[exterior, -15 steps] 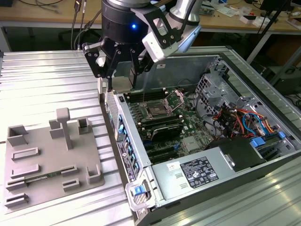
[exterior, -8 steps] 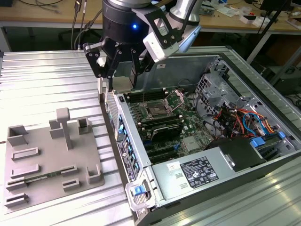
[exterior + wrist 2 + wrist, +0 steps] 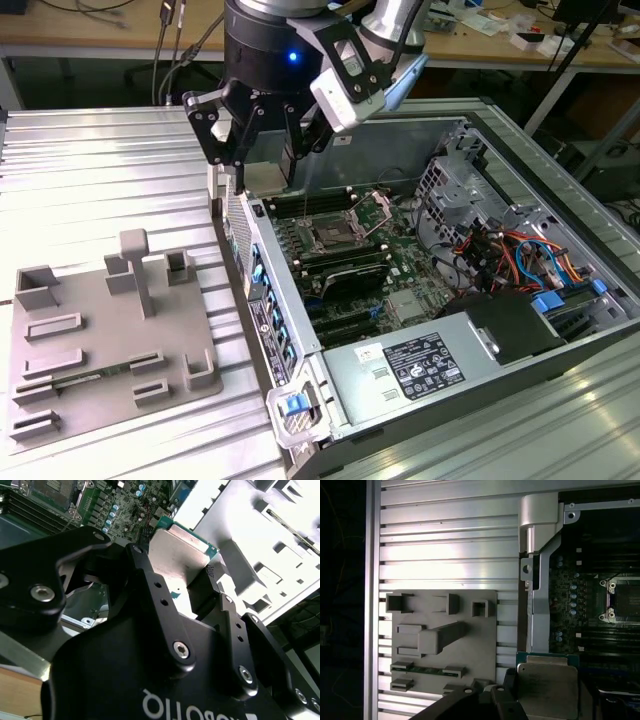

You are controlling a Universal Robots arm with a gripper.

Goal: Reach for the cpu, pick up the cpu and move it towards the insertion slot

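My gripper [image 3: 262,160] hangs above the open computer case's left wall, at the rear of the motherboard, shut on the cpu. The cpu [image 3: 182,555] is a flat square chip with a pale metal top and green rim, clamped between the two black fingers [image 3: 145,580]. In the first wrist view the cpu [image 3: 547,687] hovers over the case edge and the board's side. The insertion slot [image 3: 330,238] is a silver-framed socket with a dark centre, lying open on the motherboard below and to the exterior view's right of the gripper. Both wrist views show the slot [image 3: 625,600] [image 3: 62,490].
A gray fixture plate [image 3: 110,330] with posts and recesses lies on the ribbed metal table at the exterior view's left. Memory slots [image 3: 345,265] flank the socket. Cables, drive bays and a labelled power supply [image 3: 420,365] fill the case's right side. The case wall [image 3: 260,290] stands between plate and board.
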